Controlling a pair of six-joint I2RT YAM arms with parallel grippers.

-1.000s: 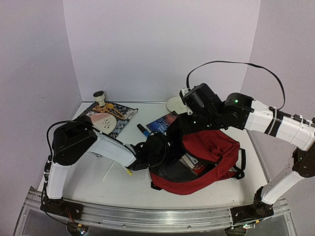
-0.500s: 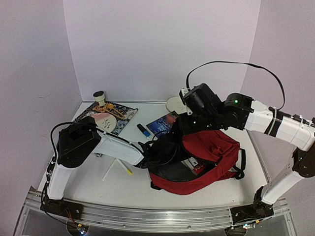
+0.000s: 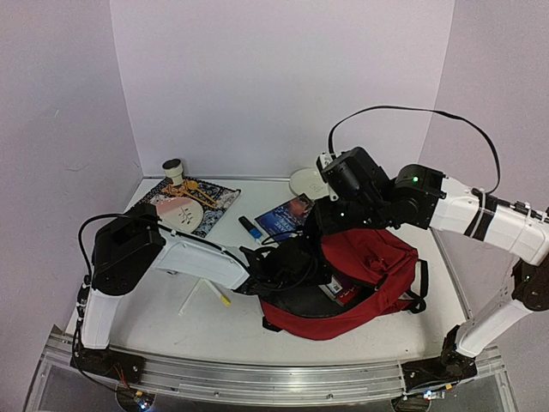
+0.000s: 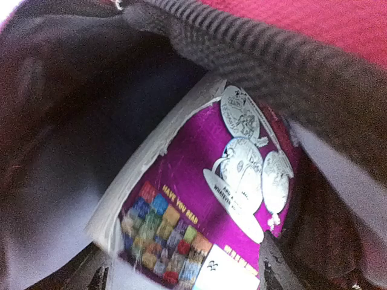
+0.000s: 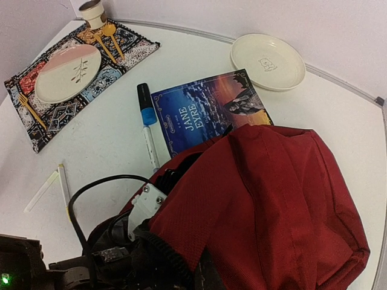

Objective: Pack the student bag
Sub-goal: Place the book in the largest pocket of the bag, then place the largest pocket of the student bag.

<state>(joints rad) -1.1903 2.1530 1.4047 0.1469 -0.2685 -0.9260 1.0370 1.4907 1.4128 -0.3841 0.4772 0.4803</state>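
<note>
The dark-red student bag (image 3: 369, 279) lies right of centre, its mouth facing left. My right gripper (image 5: 201, 273) is shut on the bag's upper flap (image 5: 266, 199) and holds it lifted. My left gripper (image 3: 293, 264) is inside the bag's mouth. In the left wrist view a purple book (image 4: 205, 205) with white page edges lies in the dark interior. My left gripper (image 4: 184, 275) is open there. One fingertip (image 4: 97, 279) shows at the book's left edge and the other at its right. The bag's ribbed black rim (image 4: 254, 66) arches above.
A blue Jane Eyre book (image 5: 208, 112) and a blue-capped marker (image 5: 145, 115) lie just beyond the bag. A white dish (image 5: 268, 61) sits at the back. A patterned placemat (image 5: 124, 45) holds a pink plate (image 5: 68, 72) and a cup (image 5: 92, 11). Thin sticks (image 3: 204, 294) lie left of the bag.
My left arm has pushed to the right, deeper into the bag's mouth. The right gripper has kept the flap raised in about the same place.
</note>
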